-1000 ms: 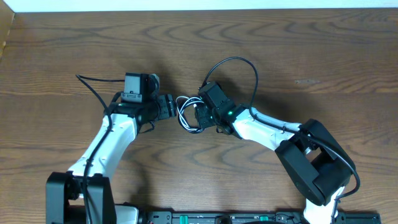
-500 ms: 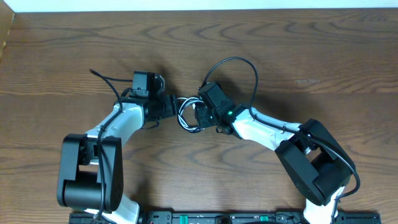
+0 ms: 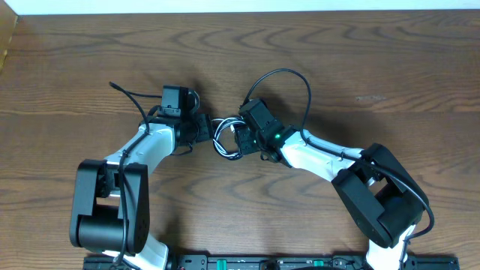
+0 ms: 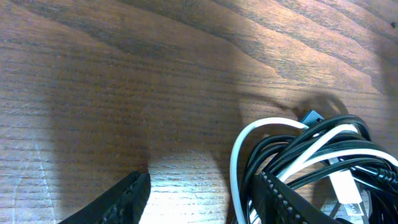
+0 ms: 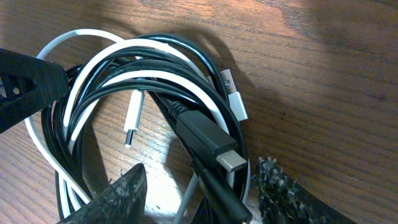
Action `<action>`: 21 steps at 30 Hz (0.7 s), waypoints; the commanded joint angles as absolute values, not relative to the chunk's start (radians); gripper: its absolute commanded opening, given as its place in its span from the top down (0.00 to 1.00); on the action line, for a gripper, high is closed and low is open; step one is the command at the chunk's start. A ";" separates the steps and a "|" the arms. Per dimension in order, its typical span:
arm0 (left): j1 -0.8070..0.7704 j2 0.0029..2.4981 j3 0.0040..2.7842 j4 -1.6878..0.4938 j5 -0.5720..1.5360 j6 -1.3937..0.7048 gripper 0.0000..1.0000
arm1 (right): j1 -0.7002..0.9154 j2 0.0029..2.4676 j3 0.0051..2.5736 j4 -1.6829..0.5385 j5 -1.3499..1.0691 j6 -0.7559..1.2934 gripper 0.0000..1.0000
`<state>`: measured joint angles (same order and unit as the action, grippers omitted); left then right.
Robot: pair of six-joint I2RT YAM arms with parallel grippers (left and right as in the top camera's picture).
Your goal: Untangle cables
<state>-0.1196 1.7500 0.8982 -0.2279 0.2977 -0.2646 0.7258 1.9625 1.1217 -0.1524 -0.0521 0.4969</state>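
Note:
The cables (image 3: pixel 225 139), one black and one white, lie coiled together on the wooden table between my two grippers. In the left wrist view a white loop (image 4: pixel 235 168) and black strands (image 4: pixel 292 146) sit just inside the right finger (image 4: pixel 280 199). My left gripper (image 4: pixel 199 196) is open, with bare wood across most of the gap. My right gripper (image 5: pixel 199 193) is open and straddles the black plug end (image 5: pixel 208 140) and white strands. A white plug (image 5: pixel 233 93) lies beside them. From above, the left gripper (image 3: pixel 206 127) and right gripper (image 3: pixel 238 139) flank the bundle.
A thick black arm wire (image 3: pixel 289 82) arcs above the right wrist, and another (image 3: pixel 127 97) trails left of the left wrist. The left gripper's finger (image 5: pixel 25 81) shows at the bundle's far edge in the right wrist view. The table's back edge (image 3: pixel 240 9) runs along the top.
My left arm swung round and its gripper shifted a little right, up against the bundle. Its jaws have narrowed. The right arm and the cables have stayed put.

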 commanded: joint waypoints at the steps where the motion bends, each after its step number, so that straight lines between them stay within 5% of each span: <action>1: -0.117 1.781 0.887 -0.261 0.223 -0.266 0.42 | 0.733 1.974 1.117 -0.161 -0.051 0.500 0.48; 9: -0.117 1.781 0.887 -0.279 0.178 -0.266 0.41 | 0.733 1.974 1.117 -0.161 -0.051 0.500 0.48; 15: -0.117 1.781 0.887 -0.283 0.449 -0.086 0.41 | 0.733 1.974 1.117 -0.160 -0.051 0.500 0.47; 21: -0.117 1.781 0.887 -0.287 0.464 -0.081 0.57 | 0.733 1.974 1.117 -0.161 -0.051 0.500 0.48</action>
